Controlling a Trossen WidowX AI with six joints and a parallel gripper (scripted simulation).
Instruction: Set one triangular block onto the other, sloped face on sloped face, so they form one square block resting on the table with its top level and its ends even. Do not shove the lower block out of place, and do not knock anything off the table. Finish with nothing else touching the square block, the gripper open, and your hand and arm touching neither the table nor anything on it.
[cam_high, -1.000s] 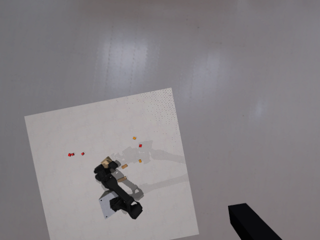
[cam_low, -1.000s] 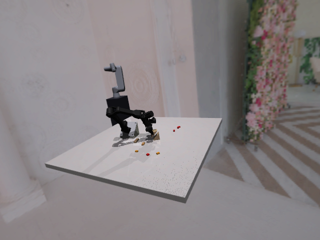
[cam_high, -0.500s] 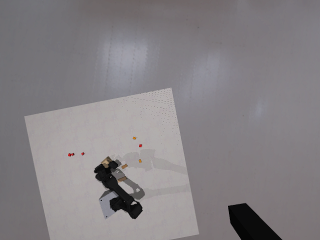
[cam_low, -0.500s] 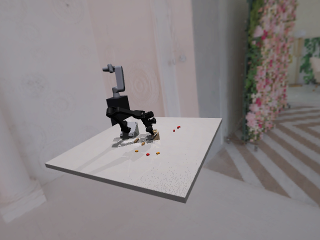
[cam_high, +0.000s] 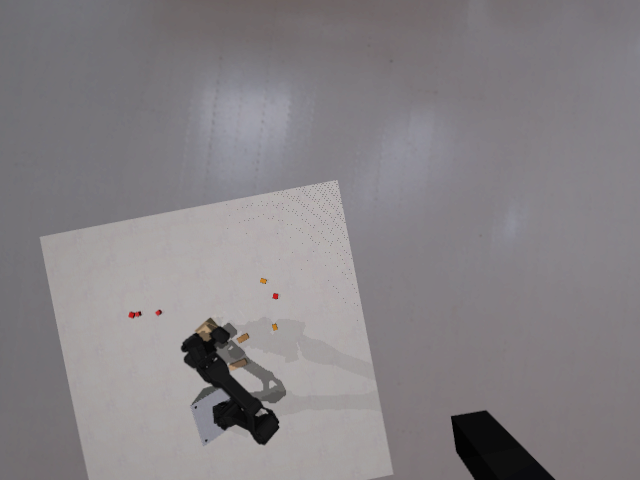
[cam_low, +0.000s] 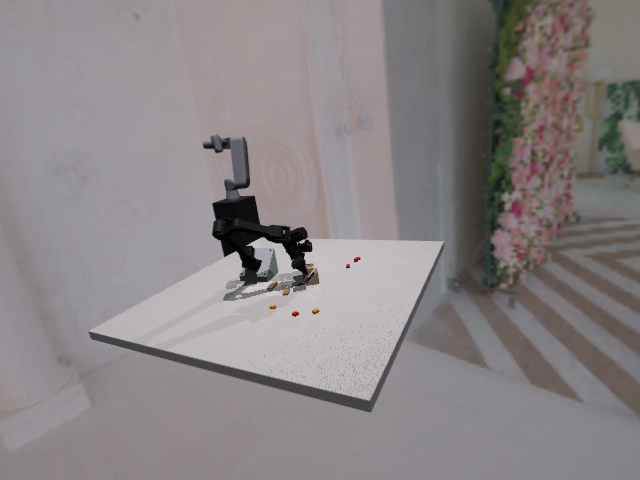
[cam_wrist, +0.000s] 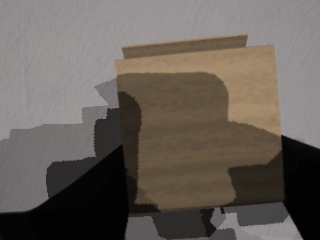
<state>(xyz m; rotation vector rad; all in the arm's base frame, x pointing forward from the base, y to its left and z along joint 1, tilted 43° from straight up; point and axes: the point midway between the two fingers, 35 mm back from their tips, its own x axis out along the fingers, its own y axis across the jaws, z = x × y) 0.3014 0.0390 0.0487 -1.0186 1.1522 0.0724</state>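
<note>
My gripper (cam_high: 206, 336) (cam_low: 306, 273) (cam_wrist: 195, 143) is shut on one tan triangular block (cam_low: 310, 268) (cam_wrist: 200, 125), with a black finger at each side of it. The other triangular block (cam_low: 313, 280) (cam_wrist: 185, 47) stands on the table, directly under and just beyond the held one. In the wrist view only a narrow strip of it shows past the held block's far edge, about parallel to that edge. The sloped faces are very close in the exterior view; whether they touch is too small to tell. The rest of the lower block is hidden.
On the table (cam_high: 129, 258) (cam_low: 206, 330), two brown pieces (cam_high: 242, 337) (cam_low: 272, 286) lie near the arm. Two orange pieces (cam_high: 263, 281) (cam_low: 315, 311) and a red one (cam_high: 275, 296) (cam_low: 295, 313) lie farther out. Several red pieces (cam_high: 158, 312) (cam_low: 347, 266) lie on the other side.
</note>
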